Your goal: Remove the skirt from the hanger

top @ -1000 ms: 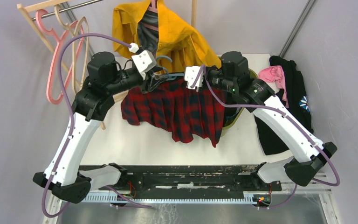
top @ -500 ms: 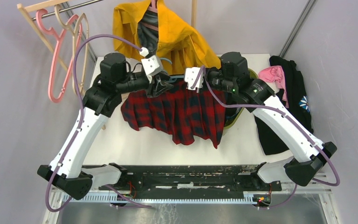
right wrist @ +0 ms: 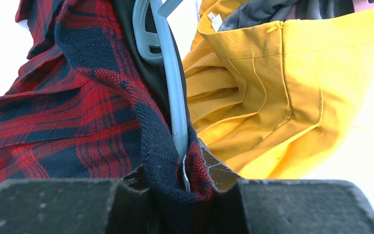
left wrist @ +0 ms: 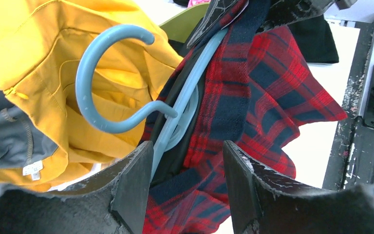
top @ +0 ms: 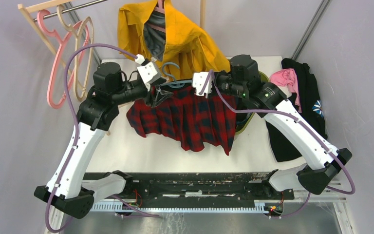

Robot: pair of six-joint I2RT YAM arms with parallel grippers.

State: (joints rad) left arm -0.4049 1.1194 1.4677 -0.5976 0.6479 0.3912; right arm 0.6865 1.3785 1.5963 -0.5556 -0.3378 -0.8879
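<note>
- The skirt (top: pixel 185 114) hung by its waistband on the hanger (left wrist: pixel 187 92), held above the table (top: pixel 141 146) between the 2 arms.
- The right gripper (right wrist: pixel 185 178) was clamped on the waistband at 1 end of the hanger. Whether it also pinched the hanger itself could not be confirmed.
- The left gripper (left wrist: pixel 187 156) had its fingers apart, straddling the hanger bar and waistband below the hook and gripping neither.
- Assessment: removal not yet achieved. The waistband had to be freed along the whole bar.
- A yellow jacket (top: pixel 175 34) hung just behind.
</note>
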